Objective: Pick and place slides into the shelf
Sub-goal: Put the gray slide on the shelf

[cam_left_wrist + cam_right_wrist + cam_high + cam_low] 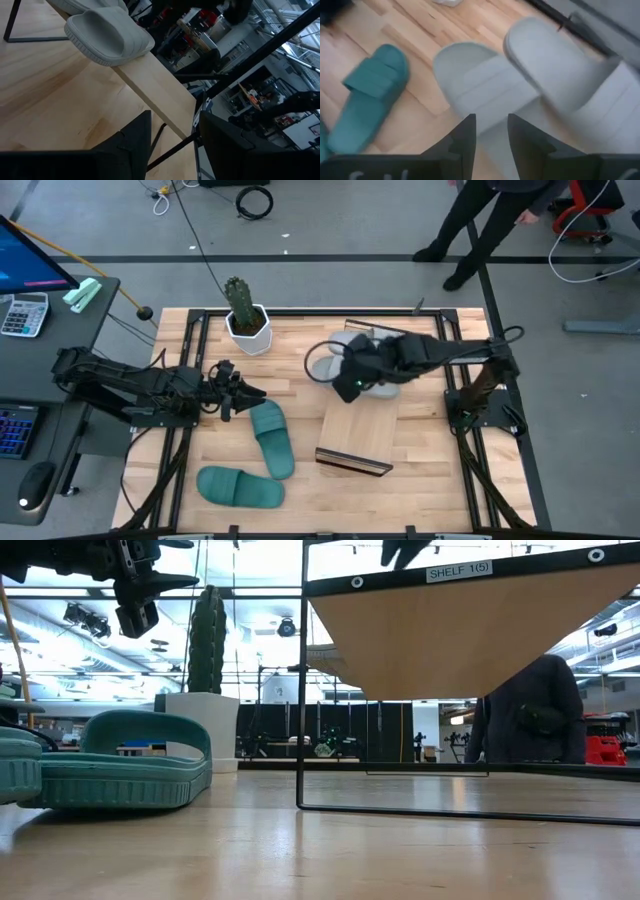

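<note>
We're looking down on a slatted light-wood desk (pixel 420 480) with a dark metal frame, and on it the shelf (pixel 362 432), a low rack with a smooth pale plank top and thin black rod legs, which sits just in front of the right claw (pixel 352 383). That claw hovers right over the two light grey slides (pixel 338 360), soft matte foam with broad rounded straps, which lie on the shelf's far end. In the right wrist view we see its two dark fingers (pixel 465 137) parted by a narrow gap just above the nearer grey slide (pixel 480 95), with nothing pinched between them; whether they touch the foam we cannot tell. Over on the other side, the left claw (pixel 238 392) hangs above the desk with its fingers (pixel 135 135) partly open and empty. Just beyond it lies one teal green slide (pixel 272 438), ribbed along its sole edge and thick in the strap, and the second teal slide (pixel 240 487) lies farther off towards the desk's near edge. Behind the left claw stands a green column cactus (pixel 238 298) in a white faceted pot (pixel 248 332). Past the desk, a person (pixel 480 225) in dark clothes stands on the grey floor.
</note>
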You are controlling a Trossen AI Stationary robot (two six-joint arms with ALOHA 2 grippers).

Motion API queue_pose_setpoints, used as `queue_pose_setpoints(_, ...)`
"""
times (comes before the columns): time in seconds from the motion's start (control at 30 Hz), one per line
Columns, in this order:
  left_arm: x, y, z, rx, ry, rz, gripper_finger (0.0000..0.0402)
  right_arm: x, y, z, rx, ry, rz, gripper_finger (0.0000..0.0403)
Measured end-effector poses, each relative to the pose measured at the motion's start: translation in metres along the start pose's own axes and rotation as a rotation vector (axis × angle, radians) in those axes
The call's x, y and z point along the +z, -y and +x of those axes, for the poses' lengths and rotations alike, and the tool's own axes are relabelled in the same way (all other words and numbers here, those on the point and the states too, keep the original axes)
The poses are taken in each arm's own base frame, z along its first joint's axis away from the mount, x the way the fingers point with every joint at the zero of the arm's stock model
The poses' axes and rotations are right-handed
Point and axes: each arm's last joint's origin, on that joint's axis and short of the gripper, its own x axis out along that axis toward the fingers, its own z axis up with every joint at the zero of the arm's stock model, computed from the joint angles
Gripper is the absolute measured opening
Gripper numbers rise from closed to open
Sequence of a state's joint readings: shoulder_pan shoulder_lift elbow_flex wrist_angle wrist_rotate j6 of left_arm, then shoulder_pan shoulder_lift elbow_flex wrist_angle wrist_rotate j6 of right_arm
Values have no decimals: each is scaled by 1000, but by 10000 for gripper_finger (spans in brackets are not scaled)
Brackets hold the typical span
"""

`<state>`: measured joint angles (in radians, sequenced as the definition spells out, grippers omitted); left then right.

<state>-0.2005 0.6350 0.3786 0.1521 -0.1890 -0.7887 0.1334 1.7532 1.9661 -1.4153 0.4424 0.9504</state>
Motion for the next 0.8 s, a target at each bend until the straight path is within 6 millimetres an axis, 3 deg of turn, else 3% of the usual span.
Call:
queue_pose_setpoints(0.17,0,0,0,-1,0,14,172,-20,12,9,118,71,242,118)
queue_pose_setpoints(0.47,0,0,0,-3,-2,16,172,-58,57,20,455,249,753,118)
queue_pose_setpoints(0.8,0,1,0,-7,3,14,172,-88,72,53,542,254,957,132)
